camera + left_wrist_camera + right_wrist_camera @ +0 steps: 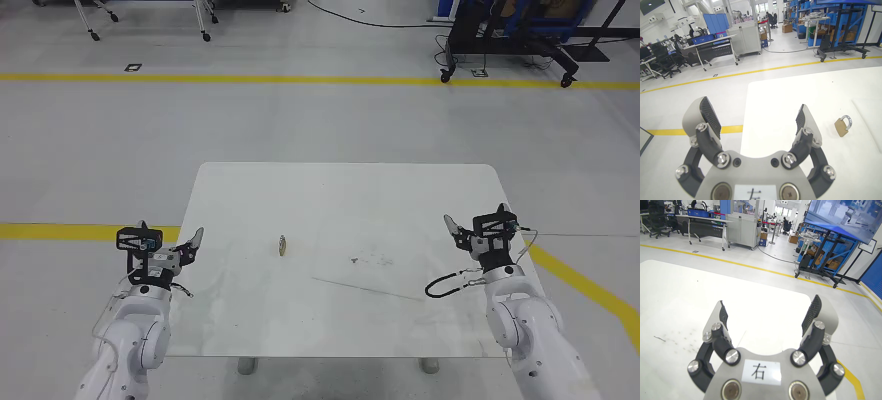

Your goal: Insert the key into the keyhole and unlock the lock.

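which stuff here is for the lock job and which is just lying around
For the job: padlock; thin grey piece, maybe the key; left tool; right tool.
Just lying about: smudge marks on the table; screen on a wheeled stand behind.

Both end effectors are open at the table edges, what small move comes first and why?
Probably ease the right end effector toward the thin grey piece, maybe the key: it lies free on the white table, nearer that side, with nothing gripped.
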Tool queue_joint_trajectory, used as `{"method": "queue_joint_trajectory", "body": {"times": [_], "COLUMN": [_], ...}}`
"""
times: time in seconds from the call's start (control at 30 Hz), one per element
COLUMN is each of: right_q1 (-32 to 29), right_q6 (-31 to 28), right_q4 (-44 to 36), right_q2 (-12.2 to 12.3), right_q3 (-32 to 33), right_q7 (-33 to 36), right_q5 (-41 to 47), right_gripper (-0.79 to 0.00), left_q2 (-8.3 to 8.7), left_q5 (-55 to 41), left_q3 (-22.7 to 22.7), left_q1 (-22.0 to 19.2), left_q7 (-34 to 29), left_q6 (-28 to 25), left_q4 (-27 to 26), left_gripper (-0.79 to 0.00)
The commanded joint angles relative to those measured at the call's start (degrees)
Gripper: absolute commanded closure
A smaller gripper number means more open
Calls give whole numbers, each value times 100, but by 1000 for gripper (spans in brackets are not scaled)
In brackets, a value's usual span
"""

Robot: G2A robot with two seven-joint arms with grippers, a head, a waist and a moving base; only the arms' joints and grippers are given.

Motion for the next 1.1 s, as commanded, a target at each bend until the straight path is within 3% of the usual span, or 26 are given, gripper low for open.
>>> {"method": "queue_joint_trajectory", "body": {"times": [0.0,0.23,0.43,0.7,0.8,0.87,0.93,1.0,1.03,1.07], "right_q1": [0,51,1122,2452,2931,3230,3453,3657,3764,3886], "right_q6": [0,-206,-1789,-4105,-5359,-5767,-5800,-5800,-5800,-5800], "right_q4": [0,12,739,2208,2844,3225,3441,3639,3750,3860], "right_q2": [0,3,-1,-53,-45,-50,-68,-71,-66,-63], "right_q3": [0,-95,-984,-1875,-2092,-2227,-2519,-2823,-2988,-3138], "right_q7": [0,84,853,796,789,890,969,935,943,972], "right_q5": [0,-35,-332,28,246,218,153,102,37,-58], "right_gripper": [-785,-785,-785,-785,-785,-785,-785,-696,-600,-582], "left_q2": [0,0,0,0,0,0,0,0,0,0], "left_q5": [0,0,0,0,0,0,0,0,0,0], "left_q3": [0,0,0,0,0,0,0,0,0,0], "left_q1": [0,0,0,0,0,0,0,0,0,0], "left_q7": [0,0,0,0,0,0,0,0,0,0], "left_q6": [0,0,0,0,0,0,0,0,0,0], "left_q4": [0,0,0,0,0,0,0,0,0,0], "left_gripper": [-785,-785,-785,-785,-785,-785,-785,-785,-785,-785]}}
